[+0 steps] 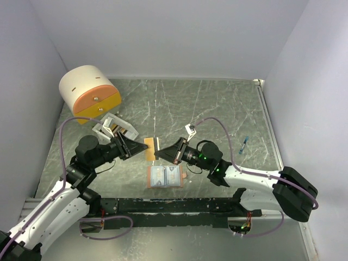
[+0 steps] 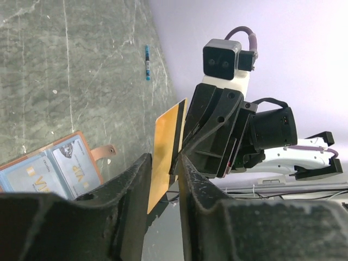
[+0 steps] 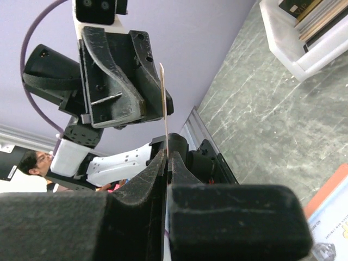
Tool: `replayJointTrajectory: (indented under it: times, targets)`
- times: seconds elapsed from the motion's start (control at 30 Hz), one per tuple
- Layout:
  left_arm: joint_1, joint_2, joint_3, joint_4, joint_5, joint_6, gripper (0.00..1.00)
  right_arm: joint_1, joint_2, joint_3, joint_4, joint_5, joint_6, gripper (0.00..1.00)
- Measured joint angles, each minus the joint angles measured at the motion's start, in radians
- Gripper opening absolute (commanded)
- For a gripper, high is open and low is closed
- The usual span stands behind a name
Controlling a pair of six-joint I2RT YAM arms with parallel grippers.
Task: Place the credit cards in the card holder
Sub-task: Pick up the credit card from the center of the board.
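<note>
A tan-orange credit card (image 1: 149, 145) hangs on edge above the table between both arms. My right gripper (image 1: 159, 151) is shut on one end of it; in the right wrist view the thin card (image 3: 163, 98) rises from the closed jaws (image 3: 167, 155). My left gripper (image 2: 163, 159) straddles the card's (image 2: 166, 147) other end. The card lies against one finger, with a gap to the other. The card holder (image 1: 165, 176) lies open on the table below, pale blue inside, with pale cards in its pockets (image 2: 49, 168).
A small white open box (image 1: 117, 128) holding more cards (image 3: 304, 13) stands behind my left gripper. The round cream-and-orange drawer unit (image 1: 89, 92) sits at the back left. A small blue stick (image 1: 243, 145) lies at the right. Walls close in on three sides.
</note>
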Motion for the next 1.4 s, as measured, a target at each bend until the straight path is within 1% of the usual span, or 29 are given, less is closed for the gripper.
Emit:
replayJointTrajectory:
  times: [0.07,0.13,0.17,0.27,0.37,0.43,0.53,0.57,0.63,0.73,0.87,0.9,0.97,1.0,1.03,1.2,1.3,1.33,1.37,1.4]
  targets:
    - [0.003,-0.008,-0.009,0.01,-0.001,-0.005,0.18,0.001,0.006,0.0,0.017,-0.002,0.003,0.0]
    - [0.008,-0.014,-0.025,0.031,-0.002,-0.011,0.1,0.002,0.014,0.002,0.03,-0.003,0.006,0.0]
    - [0.01,-0.015,-0.034,0.046,-0.003,-0.015,0.08,0.002,0.019,0.002,0.035,-0.003,0.006,0.0]
    - [0.016,-0.013,-0.055,0.084,-0.003,-0.019,0.07,0.002,0.039,0.005,0.038,-0.002,0.01,0.0]
    - [0.018,-0.006,-0.058,0.104,-0.002,-0.018,0.07,0.001,0.058,0.006,0.052,-0.003,0.017,0.0]
    - [0.018,-0.003,-0.06,0.117,-0.002,-0.018,0.09,0.001,0.066,0.006,0.062,-0.004,0.023,0.0]
    - [0.019,-0.008,-0.066,0.131,-0.002,-0.02,0.27,0.001,0.073,0.006,0.076,-0.01,0.027,0.0]
    - [0.019,-0.011,-0.068,0.134,-0.003,-0.022,0.3,0.001,0.074,0.006,0.079,-0.014,0.027,0.0]
    - [0.019,-0.018,-0.069,0.135,-0.002,-0.025,0.32,0.004,0.077,0.006,0.085,-0.021,0.028,0.0]
    - [0.019,-0.025,-0.069,0.135,-0.001,-0.024,0.31,0.006,0.077,0.006,0.095,-0.026,0.028,0.0]
    - [0.019,-0.026,-0.078,0.144,0.001,-0.024,0.26,0.007,0.085,0.006,0.1,-0.033,0.028,0.0]
    - [0.019,-0.026,-0.081,0.145,0.001,-0.024,0.23,0.008,0.089,0.006,0.099,-0.036,0.028,0.0]
    - [0.019,-0.024,-0.086,0.148,0.001,-0.023,0.11,0.009,0.095,0.006,0.098,-0.04,0.027,0.0]
    - [0.019,-0.019,-0.088,0.154,0.002,-0.022,0.07,0.01,0.098,0.006,0.099,-0.042,0.027,0.0]
    - [0.019,-0.017,-0.091,0.161,0.004,-0.024,0.07,0.011,0.1,0.006,0.1,-0.045,0.027,0.0]
    - [0.02,0.003,-0.111,0.223,0.033,-0.024,0.07,0.017,0.099,0.006,0.09,-0.056,0.027,0.0]
    - [0.02,-0.003,-0.112,0.221,0.042,-0.019,0.07,0.02,0.084,0.006,0.066,-0.055,0.025,0.0]
    - [0.02,-0.009,-0.112,0.217,0.045,-0.017,0.09,0.022,0.074,0.006,0.053,-0.054,0.021,0.0]
    - [0.019,-0.016,-0.113,0.212,0.05,-0.016,0.16,0.024,0.062,0.006,0.042,-0.054,0.018,0.0]
    - [0.019,-0.023,-0.114,0.21,0.056,-0.017,0.27,0.027,0.051,0.006,0.034,-0.053,0.015,0.0]
